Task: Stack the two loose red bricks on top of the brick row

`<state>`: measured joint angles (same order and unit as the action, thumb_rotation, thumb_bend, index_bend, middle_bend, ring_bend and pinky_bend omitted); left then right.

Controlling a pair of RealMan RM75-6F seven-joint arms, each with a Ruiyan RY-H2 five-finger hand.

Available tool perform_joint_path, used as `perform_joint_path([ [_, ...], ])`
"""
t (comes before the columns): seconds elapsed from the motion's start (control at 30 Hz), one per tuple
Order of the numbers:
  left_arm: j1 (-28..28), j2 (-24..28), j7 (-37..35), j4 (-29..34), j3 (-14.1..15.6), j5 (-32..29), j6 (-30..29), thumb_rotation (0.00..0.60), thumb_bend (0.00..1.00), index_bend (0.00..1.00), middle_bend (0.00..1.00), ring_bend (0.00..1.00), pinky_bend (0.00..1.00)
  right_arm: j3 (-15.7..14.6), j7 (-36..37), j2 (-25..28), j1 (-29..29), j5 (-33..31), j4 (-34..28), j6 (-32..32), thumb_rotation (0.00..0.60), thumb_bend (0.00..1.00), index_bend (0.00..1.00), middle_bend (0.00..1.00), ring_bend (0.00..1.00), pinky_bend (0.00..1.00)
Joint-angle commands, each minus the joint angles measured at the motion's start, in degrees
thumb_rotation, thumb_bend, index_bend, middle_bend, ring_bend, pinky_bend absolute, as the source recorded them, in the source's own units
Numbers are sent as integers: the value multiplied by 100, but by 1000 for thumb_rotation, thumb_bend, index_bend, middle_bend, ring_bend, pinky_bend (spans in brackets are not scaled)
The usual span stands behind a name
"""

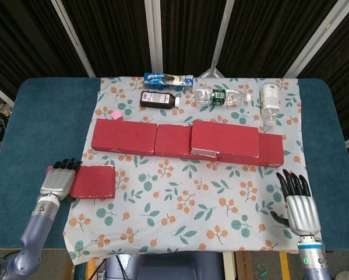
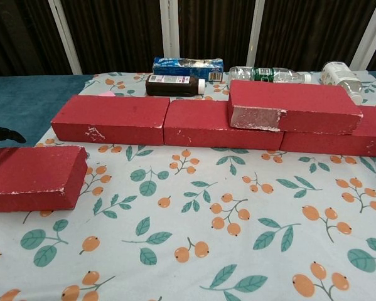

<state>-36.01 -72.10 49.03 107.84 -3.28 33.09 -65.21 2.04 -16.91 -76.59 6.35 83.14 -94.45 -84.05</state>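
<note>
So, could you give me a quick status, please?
Left hand on loose red brick, grip unclear. Right hand open. One red brick already stacked. Nothing blocking.

The head view looks steeply down over the whole blue-covered table (image 1: 40, 116); the chest view faces forward, low and close. Both share the row of red rectangular bricks (image 1: 133, 139) (image 2: 175, 122).

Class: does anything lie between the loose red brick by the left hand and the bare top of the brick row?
Nothing visible does. Only floral cloth lies between the loose brick, beside the left hand, and the brick row.
</note>
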Motion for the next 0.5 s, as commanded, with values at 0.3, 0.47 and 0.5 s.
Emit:
perform_joint_path([
  [0.3, -217, -61, 190, -107, 77, -311, 9, 600, 0, 0, 40, 0, 102, 50, -83, -42, -2, -93, 3, 48, 600, 186, 0, 0, 0, 0],
  [0.47, -328, -32, 318, -47, 90, -466, -67, 600, 0, 2, 118, 0, 116, 62, -135, -58, -8, -108, -8, 48, 600, 186, 0, 0, 0, 0],
  [0.5, -354, -26, 357, -31, 98, -491, -75, 600, 0, 5, 126, 0, 117, 63, -139, -58, -9, -115, -11, 51, 600, 186, 0, 0, 0, 0],
])
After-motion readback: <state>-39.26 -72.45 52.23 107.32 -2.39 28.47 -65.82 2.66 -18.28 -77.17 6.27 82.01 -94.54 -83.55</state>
